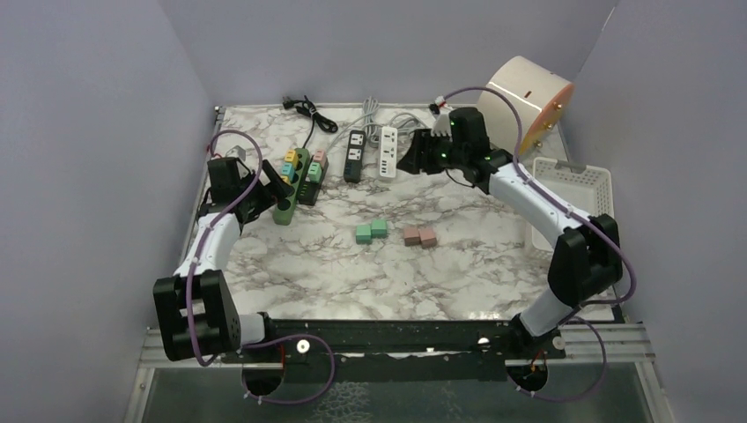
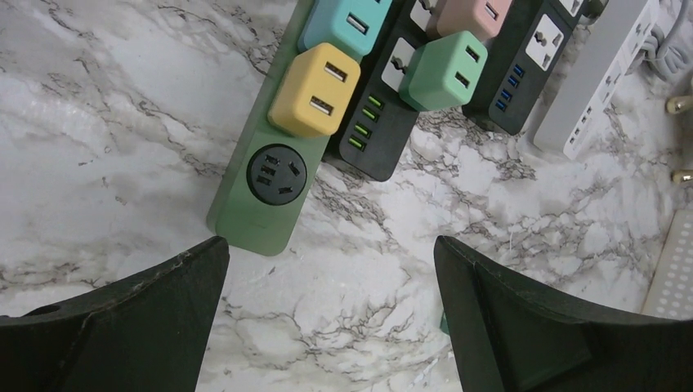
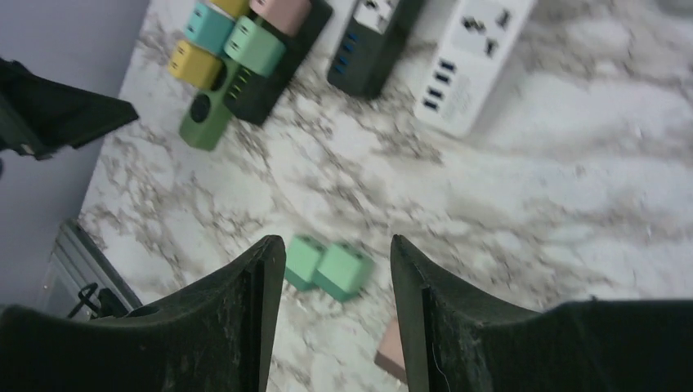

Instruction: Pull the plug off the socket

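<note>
A green power strip (image 1: 291, 196) lies at the left with two yellow plugs (image 2: 315, 90) and a teal plug (image 2: 350, 24) in it, and one empty round socket (image 2: 276, 174) at its near end. Beside it a black strip (image 2: 384, 122) holds a green plug (image 2: 444, 70) and a pink plug (image 2: 474, 16). My left gripper (image 2: 331, 269) is open and empty, just short of the green strip's near end. My right gripper (image 3: 337, 253) is open and empty, held high near the white strip (image 1: 388, 152) at the back.
A second black strip (image 1: 354, 156) lies between the others. Two loose green plugs (image 1: 370, 231) and two pink ones (image 1: 420, 235) lie mid-table. A white basket (image 1: 573, 189) stands at the right, a tan cylinder (image 1: 527, 101) at the back right, cables along the back edge.
</note>
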Motion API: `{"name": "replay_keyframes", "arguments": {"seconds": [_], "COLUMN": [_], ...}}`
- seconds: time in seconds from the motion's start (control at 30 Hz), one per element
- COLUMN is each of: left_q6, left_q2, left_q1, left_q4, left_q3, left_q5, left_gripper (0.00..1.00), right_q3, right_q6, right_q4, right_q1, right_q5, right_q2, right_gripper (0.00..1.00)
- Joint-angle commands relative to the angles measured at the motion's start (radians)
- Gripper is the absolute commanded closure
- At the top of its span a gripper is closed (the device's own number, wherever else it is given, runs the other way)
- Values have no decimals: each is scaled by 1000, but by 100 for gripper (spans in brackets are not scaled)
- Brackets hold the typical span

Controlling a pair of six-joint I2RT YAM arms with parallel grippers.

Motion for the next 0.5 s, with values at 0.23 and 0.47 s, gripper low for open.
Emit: {"name": "replay_keyframes", "arguments": {"seconds": [0.23, 0.47], "left_q6": [-19, -15], "left_q2": [124, 116], "left_q1": [6, 6], "left_q4": [188, 208], "left_q3": [-16, -49], "left_q5": [-19, -24], "left_gripper": [2, 3], "right_q3": [711, 1070], "right_q6": [-36, -14], "right_q4": [-100, -128], "right_q1": [253, 336], "right_q5": [116, 196], "right_q2": [579, 881], "right_gripper": [34, 19]}}
